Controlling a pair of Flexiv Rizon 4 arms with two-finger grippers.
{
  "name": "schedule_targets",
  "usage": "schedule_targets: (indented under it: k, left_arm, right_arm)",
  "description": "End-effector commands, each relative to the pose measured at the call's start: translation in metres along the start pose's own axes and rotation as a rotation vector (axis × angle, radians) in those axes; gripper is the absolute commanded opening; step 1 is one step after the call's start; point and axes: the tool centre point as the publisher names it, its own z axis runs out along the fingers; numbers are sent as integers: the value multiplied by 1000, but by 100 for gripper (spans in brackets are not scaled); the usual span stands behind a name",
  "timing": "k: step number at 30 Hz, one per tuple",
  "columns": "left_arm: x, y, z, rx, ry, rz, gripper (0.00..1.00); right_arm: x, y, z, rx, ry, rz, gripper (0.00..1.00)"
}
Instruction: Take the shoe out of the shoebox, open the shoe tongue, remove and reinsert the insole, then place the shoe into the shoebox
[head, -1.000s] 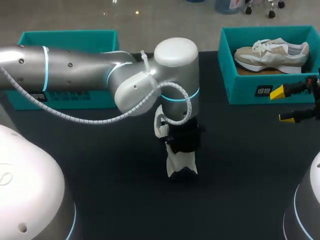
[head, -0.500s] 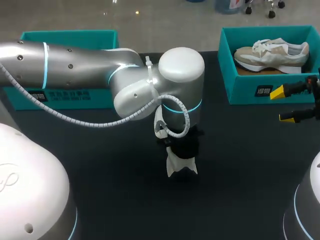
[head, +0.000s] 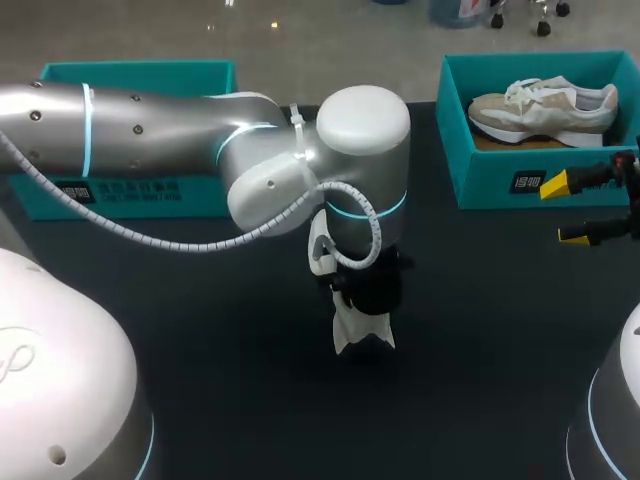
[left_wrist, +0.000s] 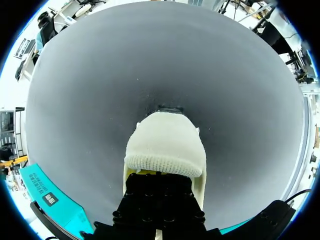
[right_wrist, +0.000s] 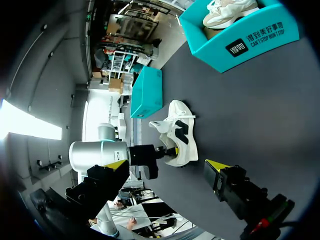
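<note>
White sneaker (head: 362, 330), frame centre: out of the shoebox (head: 500, 178) at upper right, left gripper's fingers in its opening; right gripper (head: 566, 210) spread, empty; tongue, insole and reboxing judged outstanding.

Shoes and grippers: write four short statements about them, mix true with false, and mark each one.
1. A beige shoe lies inside the shoebox at the table's far right. True.
2. The right gripper is shut on the white shoe. False: it is open and empty, well apart from that shoe, in front of the shoebox.
3. The white shoe stands on the dark table, near its middle. True.
4. Both shoes are in the shoebox. False: only the beige shoe is; the white shoe is out on the table.
</note>
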Motion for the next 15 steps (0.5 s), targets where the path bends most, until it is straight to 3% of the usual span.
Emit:
schedule_targets:
  k: [1, 9, 15]
  left_arm:
    - [0, -2, 3, 18, -2, 7, 0]
    - [-2, -8, 19, 14, 24, 21, 0]
    - [0, -4, 7, -44, 18, 12, 0]
  right_arm:
    - [0, -1, 0, -1, -3, 1, 100]
    - [0, -1, 0, -1, -3, 1, 100]
    - [0, -1, 0, -1, -3, 1, 100]
